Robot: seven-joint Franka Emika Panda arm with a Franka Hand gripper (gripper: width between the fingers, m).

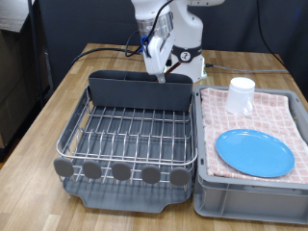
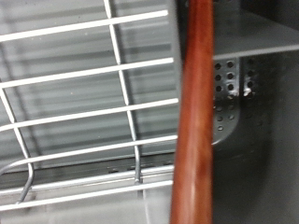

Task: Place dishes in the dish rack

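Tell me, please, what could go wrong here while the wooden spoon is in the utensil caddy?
1. The hand hangs right above the utensil caddy of the dish rack. The wrist view shows the wooden spoon near the caddy's wall; it could get bumped when the gripper moves.
2. The spoon's handle runs out of the wrist view, so whether it is gripped cannot be judged; it might tilt.
3. The white cup stands close by; a wide swing could knock it.

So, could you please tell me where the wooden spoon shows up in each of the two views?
Exterior view: the wooden spoon shows as a small reddish-brown piece at the gripper's tip; the gripper hangs over the utensil caddy at the rack's far end.
Wrist view: the wooden spoon runs as a reddish-brown bar down the picture's middle.
Shared landmark: the dish rack's wire grid.
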